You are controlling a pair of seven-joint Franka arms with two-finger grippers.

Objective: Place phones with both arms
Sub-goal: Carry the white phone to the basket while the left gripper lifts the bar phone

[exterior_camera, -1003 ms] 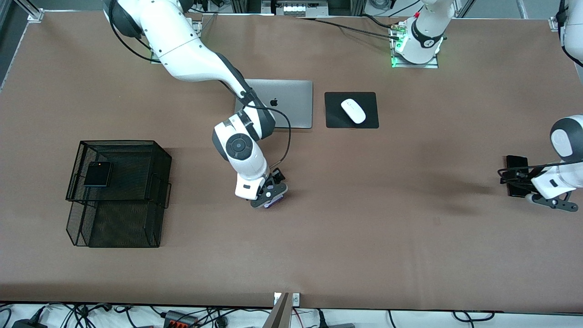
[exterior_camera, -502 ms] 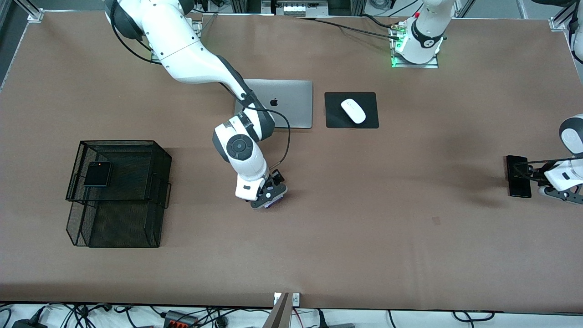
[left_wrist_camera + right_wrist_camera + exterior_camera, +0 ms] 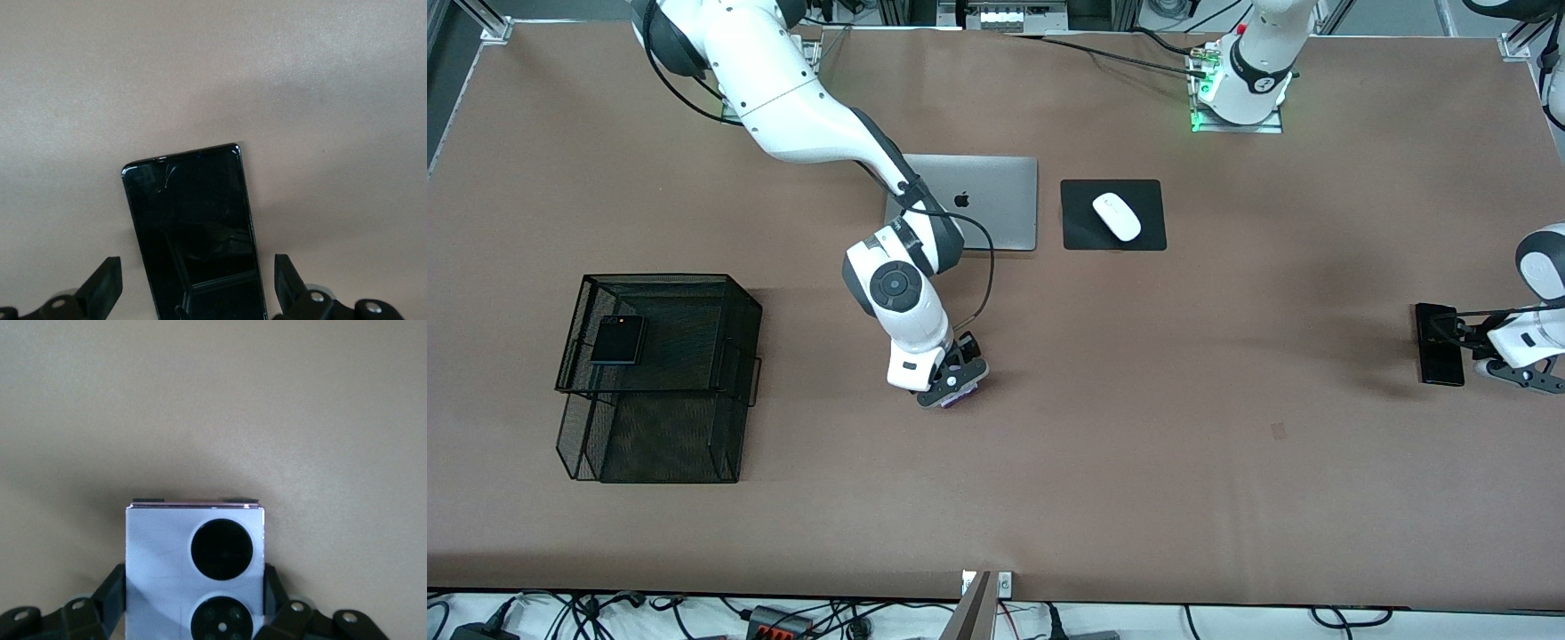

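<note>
Right arm: was reached from its base out over the middle of the worktop, wrist bent downward, nearer to the front camera than the laptop.
Right tool: was pinched on the lilac phone, one finger pressed against each long edge; the phone's two black circles were turned to the wrist camera.
Left arm: was bent low at its own end of the worktop.
Left tool: was spread, its fingers apart from the edges of the long black phone, which lay flat on the worktop between them.
Mesh tray: was stood toward the right arm's end; the small black phone lay on its upper tier.
Worktop: was covered in brown; a white mouse was rested on a black pad beside the closed silver laptop.
</note>
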